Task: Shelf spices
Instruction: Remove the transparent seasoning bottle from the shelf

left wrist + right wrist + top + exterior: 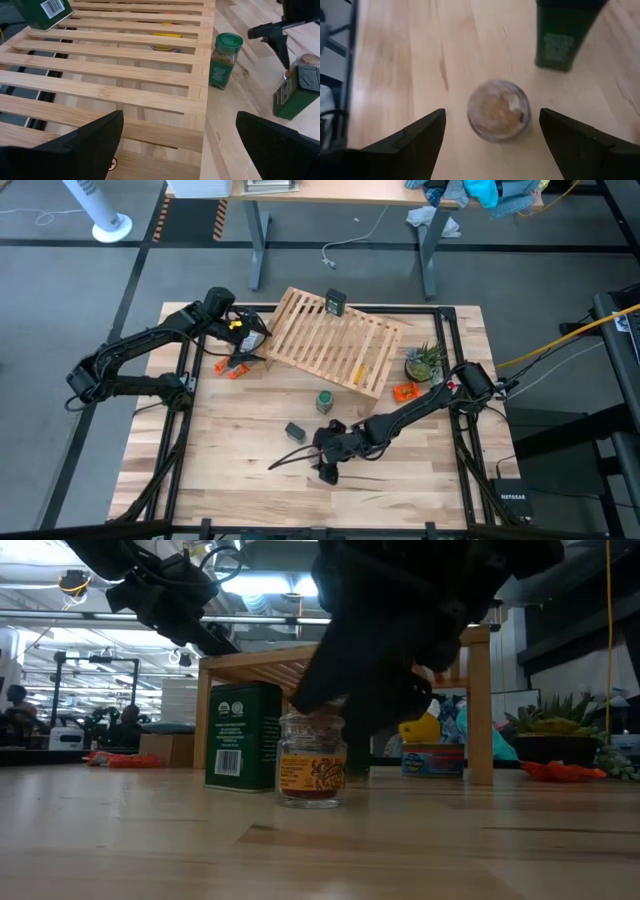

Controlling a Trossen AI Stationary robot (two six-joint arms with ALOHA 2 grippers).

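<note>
Clear glass jar [498,114] upright on table, centred under R gripper [492,145], jaws open, nothing held. Descend straight, close at mid-body. L gripper [175,145] open, empty, over shelf [115,75].

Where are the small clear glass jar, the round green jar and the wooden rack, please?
clear glass jar [498,110], right wrist view, its top.
green round jar [224,61], left wrist view, its label.
wooden rack [340,340], high view, a middle slat.

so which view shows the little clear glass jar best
The low view: the small glass jar stands side-on, its label and dark contents visible under the right gripper. The right wrist view sees only its top, between open fingers. The left wrist view catches a sliver behind a dark tin. The high view hides it under the arm.
</note>
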